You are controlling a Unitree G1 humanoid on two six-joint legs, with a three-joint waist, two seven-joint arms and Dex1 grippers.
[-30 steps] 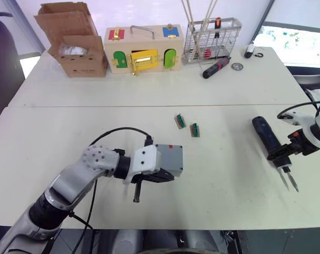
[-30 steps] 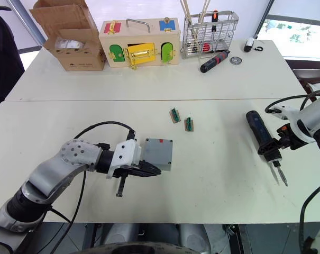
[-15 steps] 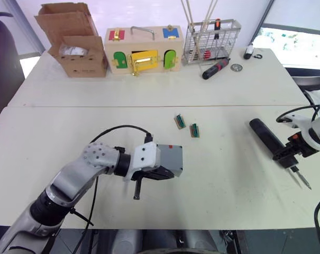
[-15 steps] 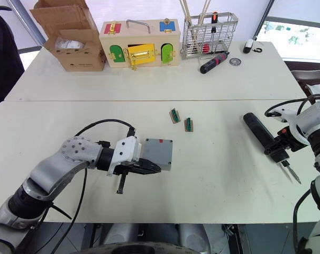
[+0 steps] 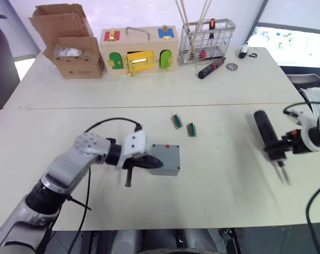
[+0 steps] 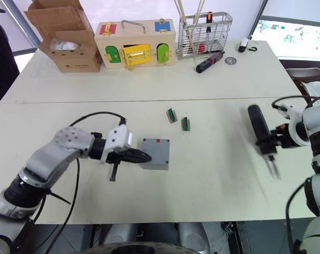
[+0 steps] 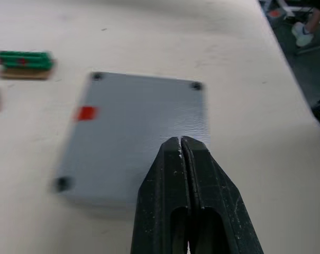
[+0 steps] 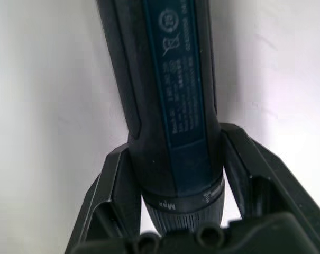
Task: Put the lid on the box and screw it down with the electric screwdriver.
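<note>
Your left gripper point(image 7: 181, 145): fingers pressed together, nothing between them, tips moving in the air over left side of lid. Lid sits on box point(image 5: 167, 168), near table point(image 5: 54, 137) centre (red mark at one edge, dark screw holes at corners). Your right gripper point(image 8: 175, 169): fingers clamped on either side of electric screwdriver point(image 5: 266, 135), holding it above table at your right, bit point(image 5: 281, 173) pointing toward you, blurred. Two green connectors point(image 5: 184, 125) lie just beyond box. Hand screwdriver point(image 5: 210, 67), wire basket point(image 5: 206, 40), wooden box point(image 5: 137, 49), cardboard carton point(image 5: 71, 46) along far edge.
</note>
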